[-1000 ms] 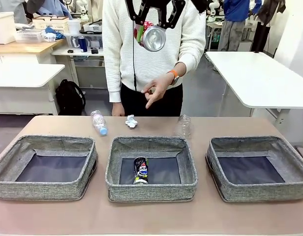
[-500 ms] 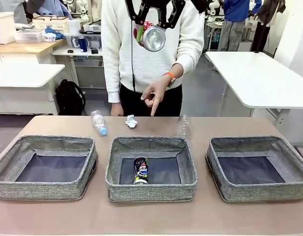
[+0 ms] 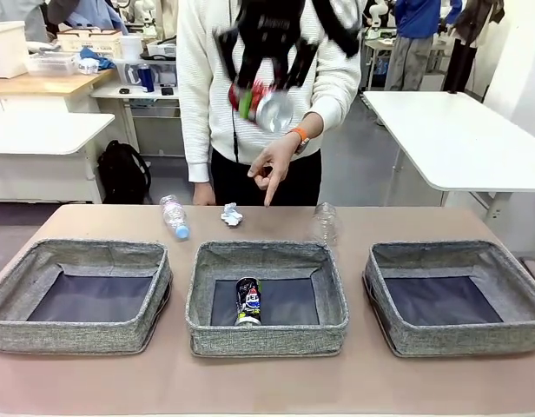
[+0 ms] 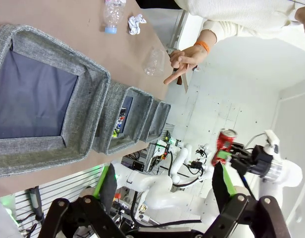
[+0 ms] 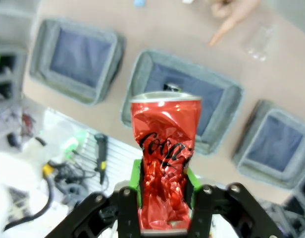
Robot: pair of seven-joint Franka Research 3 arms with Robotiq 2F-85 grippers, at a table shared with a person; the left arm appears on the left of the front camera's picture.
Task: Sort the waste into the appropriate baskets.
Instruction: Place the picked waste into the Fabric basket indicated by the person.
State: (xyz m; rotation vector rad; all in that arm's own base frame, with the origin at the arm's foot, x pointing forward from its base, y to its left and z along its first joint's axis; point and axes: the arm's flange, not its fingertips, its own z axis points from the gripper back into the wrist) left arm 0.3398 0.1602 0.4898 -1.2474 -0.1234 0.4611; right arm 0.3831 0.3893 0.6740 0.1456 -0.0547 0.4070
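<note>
Your right gripper (image 5: 164, 184) is clamped on the red can (image 5: 165, 144). Its green pads squeeze the crumpled lower half, and the can's top stands clear past the fingertips. It hangs high above the tabletop, and in the wrist view the middle basket (image 3: 267, 330) shows behind the can, with the dark can (image 3: 248, 301) lying inside. Your left gripper (image 4: 164, 173) gapes wide, holding nothing.

Front cam, robot's side, faced person (image 3: 207, 87) across middle basket (image 3: 267, 328), close. L wrist cam, rolled sideways, saw same basket obliquely, farther off. R wrist cam looked down on it from high.
</note>
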